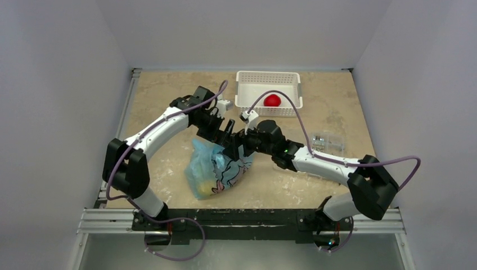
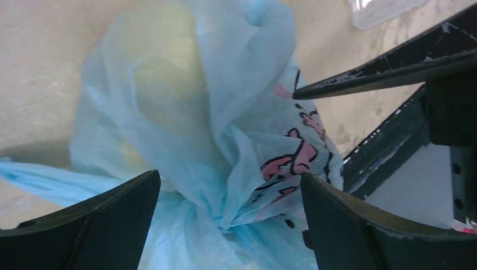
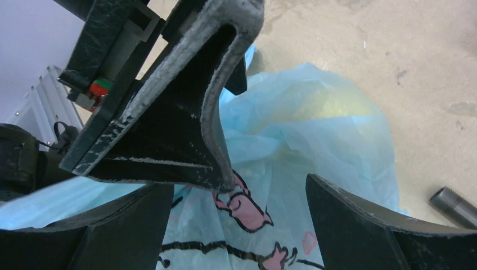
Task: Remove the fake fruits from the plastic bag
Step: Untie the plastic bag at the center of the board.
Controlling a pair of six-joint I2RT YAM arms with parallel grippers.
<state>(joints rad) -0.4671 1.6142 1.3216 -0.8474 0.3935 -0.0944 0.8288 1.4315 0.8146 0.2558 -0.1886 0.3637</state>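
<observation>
The light-blue plastic bag (image 1: 218, 169) with cartoon prints lies on the table's middle, bulging. A yellowish fruit shows faintly through it (image 2: 160, 79), also in the right wrist view (image 3: 337, 104); the other fruits inside are hidden. A red apple (image 1: 272, 100) lies in the white basket (image 1: 250, 80). My left gripper (image 1: 225, 136) is open above the bag's far end, with the gathered plastic (image 2: 230, 214) between its fingers (image 2: 112, 219) but not pinched. My right gripper (image 1: 238, 147) is open right beside it, over the printed side (image 3: 247, 208). The two grippers almost touch.
A clear plastic box of small metal parts (image 1: 327, 142) lies behind the right arm. A dark metal pipe piece (image 3: 454, 206) lies on the table beside the bag. The left gripper's finger (image 3: 180, 112) crosses the right wrist view. Walls enclose the table.
</observation>
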